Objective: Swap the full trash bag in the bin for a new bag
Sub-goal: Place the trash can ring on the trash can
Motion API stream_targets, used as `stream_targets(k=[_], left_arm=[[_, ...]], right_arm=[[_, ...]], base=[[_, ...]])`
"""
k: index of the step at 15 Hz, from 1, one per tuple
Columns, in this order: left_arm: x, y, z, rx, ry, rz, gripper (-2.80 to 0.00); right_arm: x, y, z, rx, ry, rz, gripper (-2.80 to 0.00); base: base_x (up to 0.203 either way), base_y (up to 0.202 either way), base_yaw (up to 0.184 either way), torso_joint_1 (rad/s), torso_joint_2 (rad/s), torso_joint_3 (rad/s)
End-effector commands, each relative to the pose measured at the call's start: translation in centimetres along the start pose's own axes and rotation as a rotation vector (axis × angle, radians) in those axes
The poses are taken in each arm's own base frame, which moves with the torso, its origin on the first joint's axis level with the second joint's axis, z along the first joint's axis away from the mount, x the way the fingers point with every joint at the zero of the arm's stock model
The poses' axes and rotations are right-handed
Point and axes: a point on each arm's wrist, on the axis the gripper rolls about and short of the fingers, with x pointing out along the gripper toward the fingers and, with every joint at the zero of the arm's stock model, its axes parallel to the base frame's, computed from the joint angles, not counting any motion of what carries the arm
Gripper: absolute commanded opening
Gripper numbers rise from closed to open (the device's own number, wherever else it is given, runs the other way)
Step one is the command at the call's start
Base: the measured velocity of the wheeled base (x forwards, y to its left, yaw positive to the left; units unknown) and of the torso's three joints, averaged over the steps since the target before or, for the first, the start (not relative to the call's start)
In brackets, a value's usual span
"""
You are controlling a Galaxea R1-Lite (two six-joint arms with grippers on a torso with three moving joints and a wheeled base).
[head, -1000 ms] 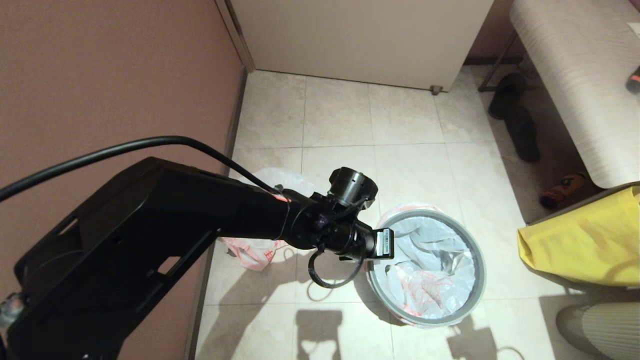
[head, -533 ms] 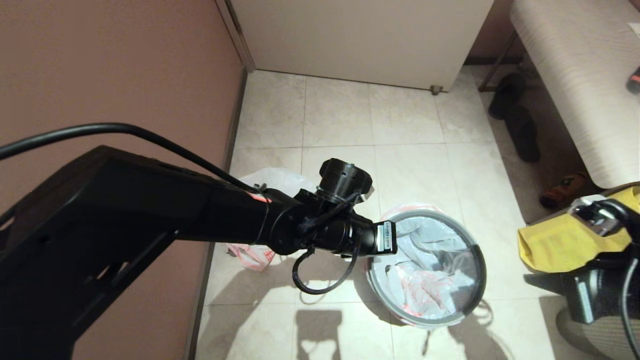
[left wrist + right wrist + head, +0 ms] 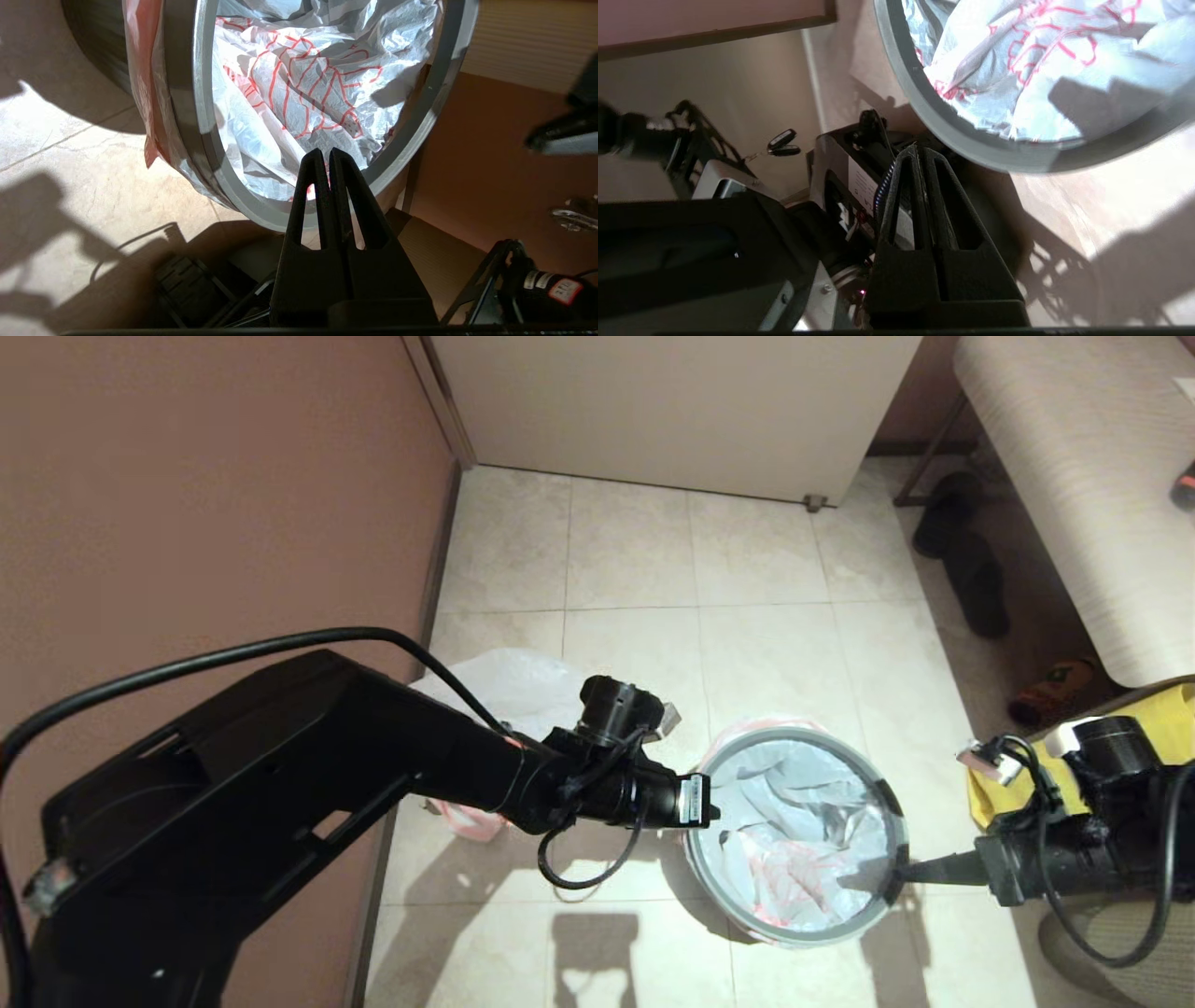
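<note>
Bin (image 3: 693, 859) stands on tiled floor (image 3: 747, 644), grey rim ring (image 3: 798, 737) on top, new bag (image 3: 794, 821) w/ red-orange print lining the inside, hem folded out under the ring. Full trash bag (image 3: 513, 686) sits on floor by the wall, beside bin, partly behind left arm. Left gripper (image 3: 325, 156) at bin's left edge, fingers together, holding nothing. Right gripper (image 3: 910, 870) at the ring's right side, fingers together, empty. Yellow fabric bag (image 3: 1158, 709) behind right arm.
</note>
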Motion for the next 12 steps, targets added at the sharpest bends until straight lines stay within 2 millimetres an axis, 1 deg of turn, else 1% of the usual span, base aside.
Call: stream_targets(k=[1, 3, 6, 8, 9, 10, 12], left_arm=[[1.4, 1.0, -0.9, -0.012, 0.031, 0.010, -2.80], [2.0, 1.3, -0.9, -0.011, 0.033, 0.010, -2.80], [3.4, 1.8, -1.1, -0.015, 0.038, 0.013, -2.80], [4.2, 2.0, -1.3, -0.020, 0.041, 0.017, -2.80], [4.7, 2.2, -1.4, -0.022, 0.043, 0.024, -2.80], [4.9, 2.3, -1.4, -0.023, 0.038, 0.036, -2.80], [6.2, 3.0, -1.1, -0.031, 0.010, 0.088, -2.80]], right_arm=[[1.8, -4.3, -1.3, 0.082, 0.028, 0.059, -2.80], [2.9, -6.6, -1.1, 0.091, 0.011, 0.108, -2.80], [4.9, -9.8, -0.6, 0.088, -0.005, 0.140, -2.80], [5.9, -11.7, -0.8, 0.101, -0.009, 0.145, -2.80], [6.0, -12.4, -0.6, 0.093, -0.020, 0.141, -2.80], [6.1, -12.5, -0.5, 0.089, -0.023, 0.136, -2.80], [6.9, -14.1, -0.3, 0.091, -0.018, 0.118, -2.80]], base=[[0.000, 0.000, 0.000, 0.000, 0.00, 0.000], [0.000, 0.000, 0.000, 0.000, 0.00, 0.000], [0.000, 0.000, 0.000, 0.000, 0.00, 0.000], [0.000, 0.000, 0.000, 0.000, 0.00, 0.000], [0.000, 0.000, 0.000, 0.000, 0.00, 0.000], [0.000, 0.000, 0.000, 0.000, 0.00, 0.000], [0.000, 0.000, 0.000, 0.000, 0.00, 0.000]])
